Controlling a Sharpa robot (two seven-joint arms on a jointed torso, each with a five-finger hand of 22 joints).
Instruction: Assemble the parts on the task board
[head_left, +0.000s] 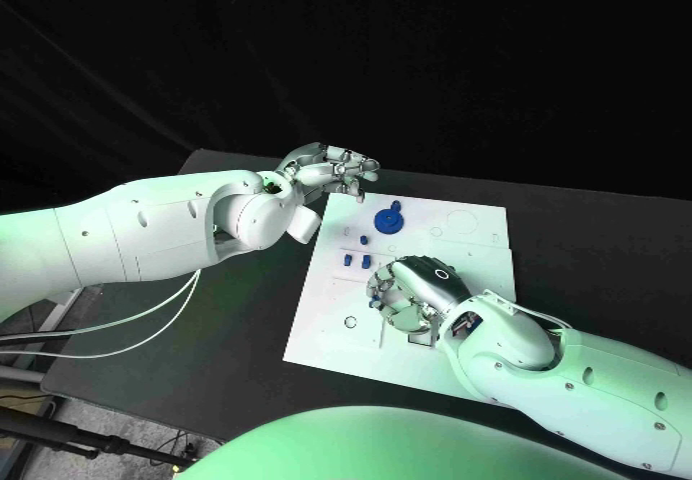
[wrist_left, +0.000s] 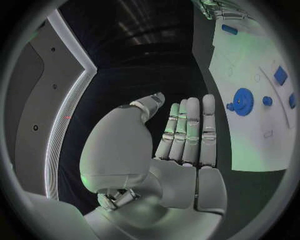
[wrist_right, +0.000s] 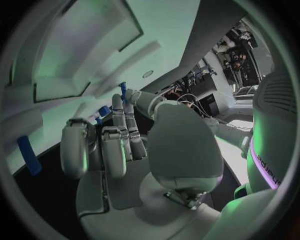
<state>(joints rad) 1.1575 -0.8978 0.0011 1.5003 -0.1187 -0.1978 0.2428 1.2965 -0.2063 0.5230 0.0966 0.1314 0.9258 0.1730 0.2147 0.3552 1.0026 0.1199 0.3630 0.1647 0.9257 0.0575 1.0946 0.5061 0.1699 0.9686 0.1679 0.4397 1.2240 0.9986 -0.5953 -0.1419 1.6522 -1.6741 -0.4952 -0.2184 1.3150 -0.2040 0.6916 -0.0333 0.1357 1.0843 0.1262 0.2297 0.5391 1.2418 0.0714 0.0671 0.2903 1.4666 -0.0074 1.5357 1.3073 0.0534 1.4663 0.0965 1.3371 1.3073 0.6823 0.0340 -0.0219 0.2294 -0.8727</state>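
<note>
Task board on black worktop — right robot hand over its middle, fingers curled, grasp unclear; left robot hand beyond the far corner, fingers extended, empty; blue gear seated.

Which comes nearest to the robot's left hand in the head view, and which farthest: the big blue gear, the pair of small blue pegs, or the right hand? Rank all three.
Measured from the left hand at the board's far corner:
1. Blue gear, on the board's far part, just short of the hand.
2. Pair of small blue pegs, mid-board, near its left edge.
3. Right hand, over the board's near half.
</note>
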